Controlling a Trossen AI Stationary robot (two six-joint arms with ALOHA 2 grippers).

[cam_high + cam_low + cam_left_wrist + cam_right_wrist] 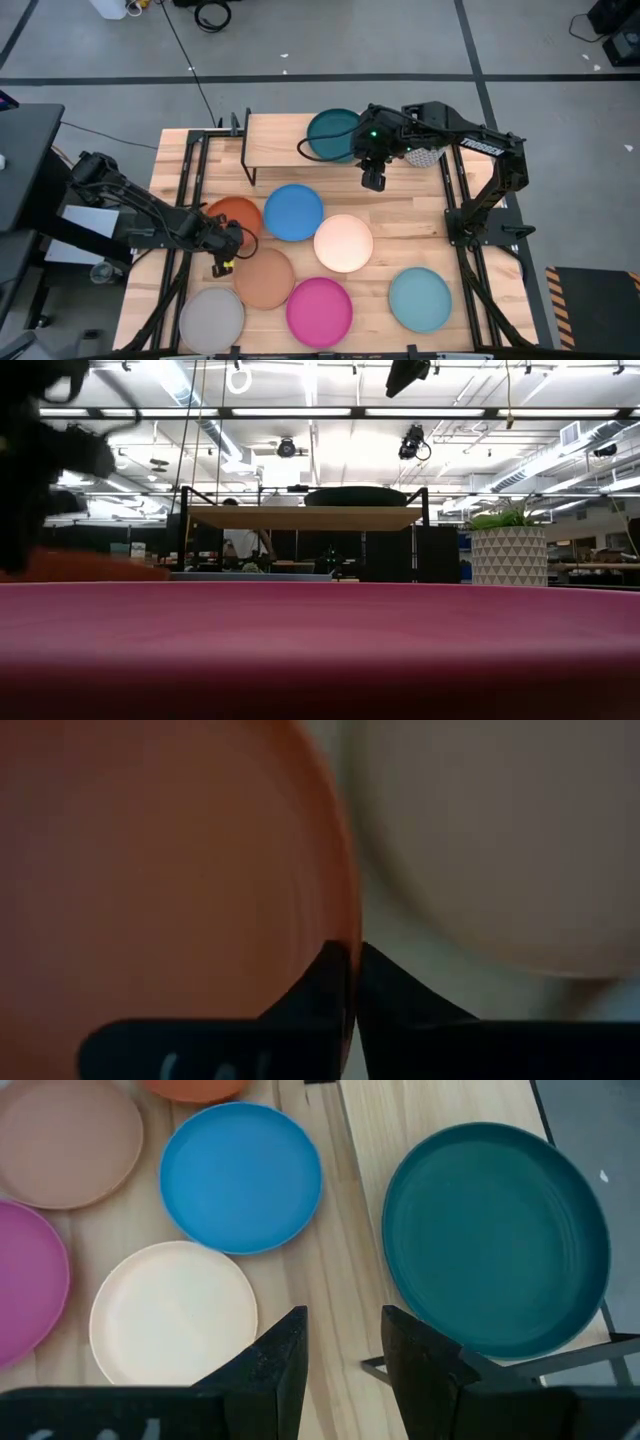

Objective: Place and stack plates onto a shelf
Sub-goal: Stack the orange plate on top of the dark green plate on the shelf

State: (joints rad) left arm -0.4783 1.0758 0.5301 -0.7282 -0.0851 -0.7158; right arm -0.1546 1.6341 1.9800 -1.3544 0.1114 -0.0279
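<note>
Seven plates lie flat on the slatted tabletop: orange (232, 210), blue (293, 212), cream (343, 243), tan (264, 279), magenta (319, 312), light teal (419, 299) and grey (212, 319). The dark teal plate (330, 135) rests on the right end of the shelf (280, 140), also seen as the dark teal plate (495, 1235). My left gripper (232, 243) is shut at the orange plate's near rim. My right gripper (373, 183) hangs open over the table just in front of the shelf, clear of the dark teal plate. My left gripper (352, 960) pinches the orange plate's rim (348, 915) between its two fingertips, on the side facing the tan plate (500, 840). One finger (325, 980) lies over the plate's inside, the other (385, 985) outside the rim. I cannot tell whether the plate is lifted.
The left half of the shelf (260, 517) is bare board. The magenta plate (320, 650) fills the low view's foreground. A white planter (508, 555) stands on the table, right of the shelf. Black frame rails (455, 190) run along the table's left and right sides.
</note>
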